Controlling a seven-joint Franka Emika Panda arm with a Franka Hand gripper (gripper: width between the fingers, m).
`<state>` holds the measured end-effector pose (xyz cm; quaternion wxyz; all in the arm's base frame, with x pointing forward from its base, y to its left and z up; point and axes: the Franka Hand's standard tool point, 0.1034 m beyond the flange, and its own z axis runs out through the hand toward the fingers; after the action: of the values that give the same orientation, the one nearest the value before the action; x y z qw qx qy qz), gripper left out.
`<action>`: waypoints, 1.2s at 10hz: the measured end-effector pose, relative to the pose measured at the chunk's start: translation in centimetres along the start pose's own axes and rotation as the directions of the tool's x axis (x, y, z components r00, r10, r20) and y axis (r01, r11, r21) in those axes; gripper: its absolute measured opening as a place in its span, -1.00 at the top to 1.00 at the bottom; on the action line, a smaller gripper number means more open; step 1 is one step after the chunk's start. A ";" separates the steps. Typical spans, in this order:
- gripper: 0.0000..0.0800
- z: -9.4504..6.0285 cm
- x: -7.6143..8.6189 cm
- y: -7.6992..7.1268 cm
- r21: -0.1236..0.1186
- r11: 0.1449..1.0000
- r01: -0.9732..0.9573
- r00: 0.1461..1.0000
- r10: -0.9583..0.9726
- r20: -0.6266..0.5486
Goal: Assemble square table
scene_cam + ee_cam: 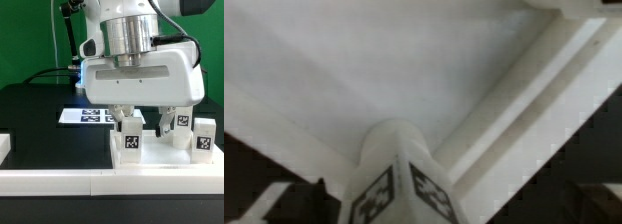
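The square table top [160, 158], a white tray with a raised rim, lies at the front right. One white tagged leg [130, 144] stands upright at its near left corner. My gripper [144, 127] hangs right above that leg with its fingers spread wider than the leg, so it is open. Two more tagged legs [182, 122] [203, 138] stand at the exterior view's right. In the wrist view the leg [402, 185] rises in the middle over the table top [384, 70] and its rim; my fingers do not show clearly there.
The marker board [85, 115] lies flat on the black table behind the gripper. A long white border rail [55, 182] runs along the front edge, and another white piece [4, 148] sits at the exterior view's left.
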<state>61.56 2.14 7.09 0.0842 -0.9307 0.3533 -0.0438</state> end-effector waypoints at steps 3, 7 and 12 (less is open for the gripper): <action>-0.62 -0.2 0.5 0.3 -0.054 0.906 0.421 0.907 -0.421 -0.003; -0.62 0.0 1.7 1.6 -0.070 0.688 0.723 0.691 -0.722 0.037; -0.06 0.0 1.5 1.5 -0.071 0.791 0.607 0.794 -0.607 0.026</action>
<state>61.76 0.04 6.85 0.0305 -0.9974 0.0372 -0.0541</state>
